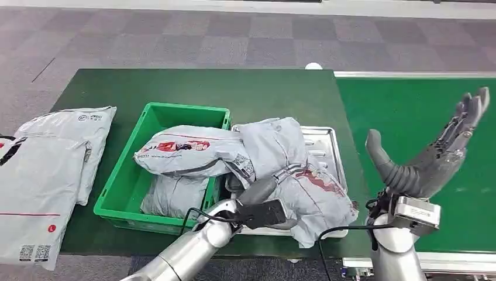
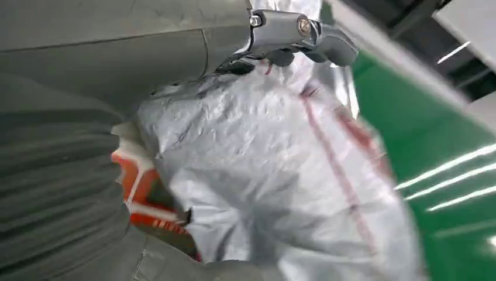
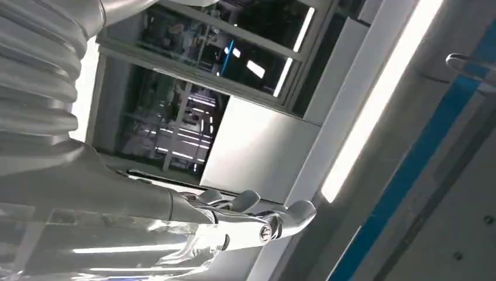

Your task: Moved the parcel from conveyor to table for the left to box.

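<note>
- Left hand point(image 1: 266, 212) near edge of counter point(image 1: 193, 88), at the grey parcel point(image 1: 292, 170) lying on the metal tray point(image 1: 327, 140); left wrist view shows fingers point(image 2: 304, 35) over the crumpled bag, not gripping it.
- Right hand point(image 1: 433, 152) raised over green conveyor point(image 1: 421, 111), fingers spread, holding nothing.
- Green box point(image 1: 146, 152) left of tray, already holds parcels, one overhanging its rim.
- Step: left boxing. Next: lift parcel, carry left, clear box rim.
- Spare mailers point(image 1: 52, 170) far left.
</note>
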You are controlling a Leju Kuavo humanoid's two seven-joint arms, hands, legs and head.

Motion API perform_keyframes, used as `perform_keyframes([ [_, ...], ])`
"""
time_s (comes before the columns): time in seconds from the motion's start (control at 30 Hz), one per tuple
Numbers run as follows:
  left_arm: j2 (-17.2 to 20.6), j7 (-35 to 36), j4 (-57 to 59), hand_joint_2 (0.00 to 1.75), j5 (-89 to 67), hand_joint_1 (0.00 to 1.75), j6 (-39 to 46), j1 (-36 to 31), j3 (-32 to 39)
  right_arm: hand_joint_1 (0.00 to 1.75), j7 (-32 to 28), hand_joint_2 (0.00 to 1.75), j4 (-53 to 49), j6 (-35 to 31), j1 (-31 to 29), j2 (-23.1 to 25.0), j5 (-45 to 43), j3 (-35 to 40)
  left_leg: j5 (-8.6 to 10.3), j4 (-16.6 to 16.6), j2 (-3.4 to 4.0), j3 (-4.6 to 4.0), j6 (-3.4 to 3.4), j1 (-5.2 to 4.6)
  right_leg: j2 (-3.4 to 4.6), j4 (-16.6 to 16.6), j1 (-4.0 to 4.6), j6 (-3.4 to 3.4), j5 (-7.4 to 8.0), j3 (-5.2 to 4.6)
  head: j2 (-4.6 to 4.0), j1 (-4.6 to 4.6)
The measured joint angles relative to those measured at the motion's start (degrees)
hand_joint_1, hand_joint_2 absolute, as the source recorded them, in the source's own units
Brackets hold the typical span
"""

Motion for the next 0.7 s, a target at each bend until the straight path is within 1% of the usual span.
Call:
perform_keyframes([
  [0.2, -1.9, 5.4, 6.4, 1.75, -5.2, 0.0, 4.0, -1.8, -1.2, 0.0, 0.0, 1.75, 0.0, 1.7, 0.7, 0.2, 1.0, 0.0, -0.01, 0.0, 0.0, 0.0, 0.01, 0.0, -0.01, 0.0, 0.0, 0.0, 0.0, 0.01, 0.0, 0.0],
  [0.23, -2.0, 5.8, 7.1, 1.75, -5.8, 0.03, 4.5, -2.1, -1.2, 0.0, 0.0, 1.75, 0.0, 2.2, 0.8, 0.3, 1.2, 0.0, -0.01, 0.0, 0.0, 0.01, 0.01, 0.01, 0.0, 0.0, 0.01, 0.0, 0.0, 0.01, 0.0, 0.0],
  [0.27, -2.1, 6.0, 7.6, 1.75, -6.1, 1.64, 4.8, -2.3, -1.2, 0.0, 0.0, 1.75, 0.0, 2.5, 0.8, 0.3, 1.5, 0.0, -0.01, 0.0, 0.0, 0.01, 0.01, 0.01, 0.0, 0.0, 0.01, 0.0, 0.0, 0.01, 0.0, 0.0],
  [0.3, -2.3, 6.0, 8.1, 1.75, -6.2, 1.75, 4.8, -2.5, -1.2, 0.0, 0.0, 1.75, 0.0, 2.8, 0.8, 0.4, 1.6, 0.0, -0.01, 0.0, 0.0, 0.01, 0.01, 0.01, -0.01, 0.0, 0.02, 0.0, 0.0, 0.01, 0.0, -0.02],
  [0.7, -2.5, 5.7, 9.4, 1.75, -7.2, 1.75, 6.3, -3.2, -1.2, 0.0, 0.0, 1.75, 0.0, 4.7, 1.0, 1.3, 2.8, -0.1, -0.01, 0.0, -0.01, 0.02, 0.01, 0.01, -0.01, 0.0, 0.01, 0.0, 0.0, 0.04, 0.0, 0.0],
])
